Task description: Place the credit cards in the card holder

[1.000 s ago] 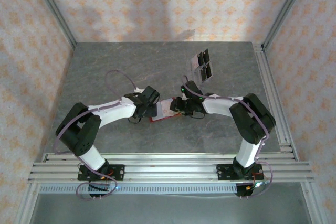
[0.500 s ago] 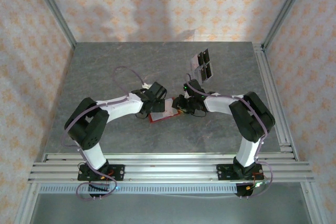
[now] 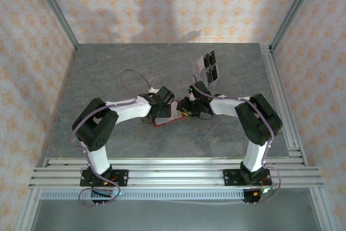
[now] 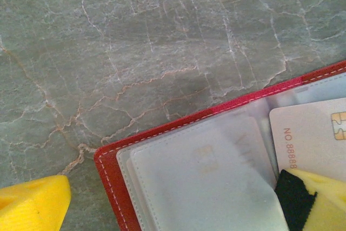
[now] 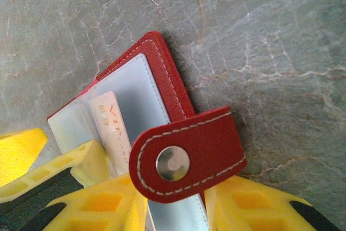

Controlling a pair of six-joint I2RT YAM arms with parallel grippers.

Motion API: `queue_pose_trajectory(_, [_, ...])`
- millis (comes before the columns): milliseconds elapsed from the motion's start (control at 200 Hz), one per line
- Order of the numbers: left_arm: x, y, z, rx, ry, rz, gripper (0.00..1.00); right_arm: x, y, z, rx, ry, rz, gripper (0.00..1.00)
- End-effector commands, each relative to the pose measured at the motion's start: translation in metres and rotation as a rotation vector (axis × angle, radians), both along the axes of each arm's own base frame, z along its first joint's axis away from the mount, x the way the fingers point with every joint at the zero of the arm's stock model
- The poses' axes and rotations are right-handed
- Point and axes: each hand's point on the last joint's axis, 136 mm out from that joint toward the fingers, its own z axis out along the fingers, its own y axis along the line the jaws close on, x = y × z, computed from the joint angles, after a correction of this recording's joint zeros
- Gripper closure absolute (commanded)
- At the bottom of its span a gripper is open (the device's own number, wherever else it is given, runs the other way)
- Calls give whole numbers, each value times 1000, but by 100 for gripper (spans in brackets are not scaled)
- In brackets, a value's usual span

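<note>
Top external: left arm [image 3: 127, 111] runs from its base at lower left, elbow bent, forearm reaching right to frame centre; left gripper [image 3: 164, 103] is low over the card holder [image 3: 165, 120], which lies open on the grey table [image 3: 135, 68] at centre. Right arm [image 3: 232, 106] is folded at lower right with its forearm pointing left, and the right gripper [image 3: 186, 109] is at the holder's right edge. A clear plastic stand [image 3: 210, 66] with dark rectangles sits upper right of centre, apart from both. Left wrist: left gripper [image 4: 173, 209] is spread wide and holds nothing. One yellow fingertip [image 4: 32, 204] is on bare table at lower left, the other at lower right on a credit card [image 4: 308, 139] in the holder's [image 4: 178, 125] clear sleeve. Right wrist: right gripper [image 5: 175, 209] at the bottom edge has its yellow fingers [image 5: 248, 204] narrowed but still apart over the holder's [image 5: 138, 87] near edge. The red snap strap [image 5: 205, 144] is folded over in front, and a card [image 5: 111, 125] sticks out of a sleeve at left.
</note>
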Motion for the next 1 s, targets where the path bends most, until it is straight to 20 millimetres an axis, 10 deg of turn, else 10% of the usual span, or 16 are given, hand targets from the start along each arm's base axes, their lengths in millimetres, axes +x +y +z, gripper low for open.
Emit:
queue_pose_trajectory(0, [-5,9,-12,55,15,16,0,10,10,7,40,-17,4,67])
queue_pose_trajectory(991, [-8,10,-17,49,16,14,0,22,0,49,8,-103,20,68])
